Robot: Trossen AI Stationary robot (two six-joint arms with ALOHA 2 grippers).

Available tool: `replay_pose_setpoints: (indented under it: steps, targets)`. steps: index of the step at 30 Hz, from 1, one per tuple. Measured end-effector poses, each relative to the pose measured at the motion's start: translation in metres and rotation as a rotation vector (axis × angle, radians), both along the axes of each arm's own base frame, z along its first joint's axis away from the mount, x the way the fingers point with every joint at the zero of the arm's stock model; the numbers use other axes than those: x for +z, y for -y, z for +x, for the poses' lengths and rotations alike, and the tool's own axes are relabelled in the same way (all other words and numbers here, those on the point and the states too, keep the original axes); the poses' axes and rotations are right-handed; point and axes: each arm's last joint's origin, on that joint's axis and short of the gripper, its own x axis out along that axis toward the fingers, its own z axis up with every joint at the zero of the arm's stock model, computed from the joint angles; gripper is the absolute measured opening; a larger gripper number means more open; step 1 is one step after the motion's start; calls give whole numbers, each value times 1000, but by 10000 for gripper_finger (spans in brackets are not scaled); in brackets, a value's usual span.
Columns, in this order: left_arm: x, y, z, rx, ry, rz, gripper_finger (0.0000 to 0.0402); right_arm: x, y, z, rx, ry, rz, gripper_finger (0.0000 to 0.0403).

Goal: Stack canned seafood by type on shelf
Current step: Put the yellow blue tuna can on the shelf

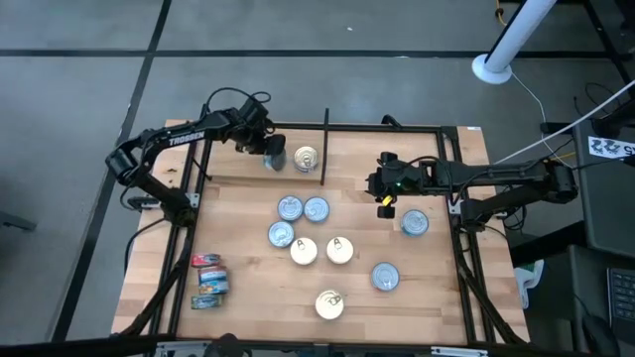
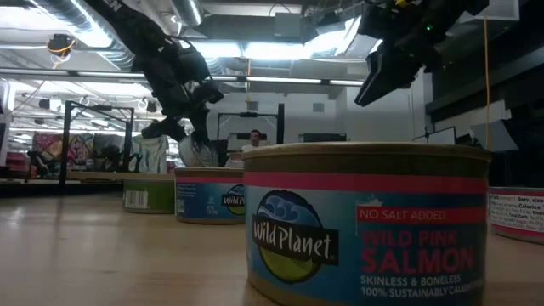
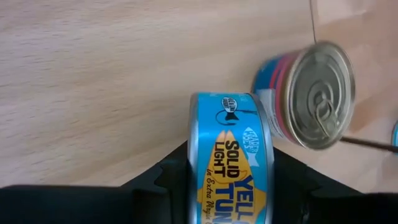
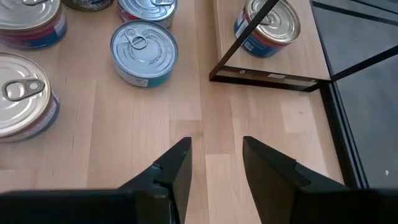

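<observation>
Salmon tin (image 2: pixel 367 223) fills the low view's foreground and blocks most of the board behind it. At the left gripper (image 3: pixel 231 186), the fingers are clenched on a blue tuna tin (image 3: pixel 231 162) held on edge (label facing the wrist camera), above the right half of the shelf (image 1: pixel 248 288), just beside a gold-topped tin (image 1: pixel 307 158) standing next to the divider bar (image 1: pixel 324 147). Risk: the tuna tin is gripped across its thin body, so it may roll or slip on release, or knock the gold-topped tin if lowered too close. The right gripper (image 4: pixel 214 165) hangs with jaws parted and holding nothing, above bare wood near the scattered tins. Hidden: the tuna tin's underside and its clearance above the wood; the red-and-blue tins (image 1: pixel 208 282) at the near left are too small to read.
</observation>
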Motion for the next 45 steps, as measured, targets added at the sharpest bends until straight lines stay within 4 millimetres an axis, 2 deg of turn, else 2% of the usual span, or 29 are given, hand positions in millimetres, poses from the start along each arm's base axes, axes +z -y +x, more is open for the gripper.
replay_pose_setpoints:
  steps: [16,30,45]
  targets:
    - [3,7,15,34,62,7,152,0,0,0,0,1,0,143]
    - [2,6,14,37,16,60,153,0,0,0,1,0,0,143]
    - [-2,12,7,33,-60,-8,153,0,0,0,1,-1,0,143]
